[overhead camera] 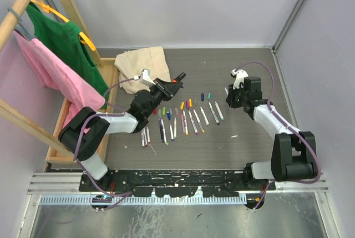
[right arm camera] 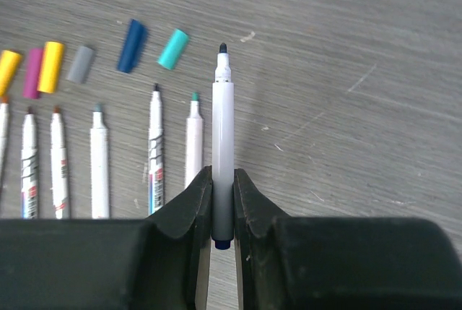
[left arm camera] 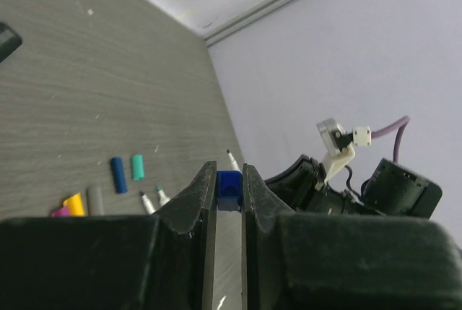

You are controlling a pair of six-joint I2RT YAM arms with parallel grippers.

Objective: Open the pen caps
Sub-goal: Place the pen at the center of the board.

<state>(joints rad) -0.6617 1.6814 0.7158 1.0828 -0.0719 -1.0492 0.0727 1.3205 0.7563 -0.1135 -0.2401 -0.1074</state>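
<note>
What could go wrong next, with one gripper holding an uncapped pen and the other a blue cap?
The right gripper holds the uncapped pen beside the laid-out pens; setting it down could knock them. The blue cap sits only at the tip of the left gripper; it might slip, or roll away once released.

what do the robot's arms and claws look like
The left arm and right arm both have chunky black joint housings joined by smooth white links. A thin purple cable loops along each, and a small white camera module sits at each wrist. The left claw and right claw each have two matte black fingers with tapered tips. No markings show.
</note>
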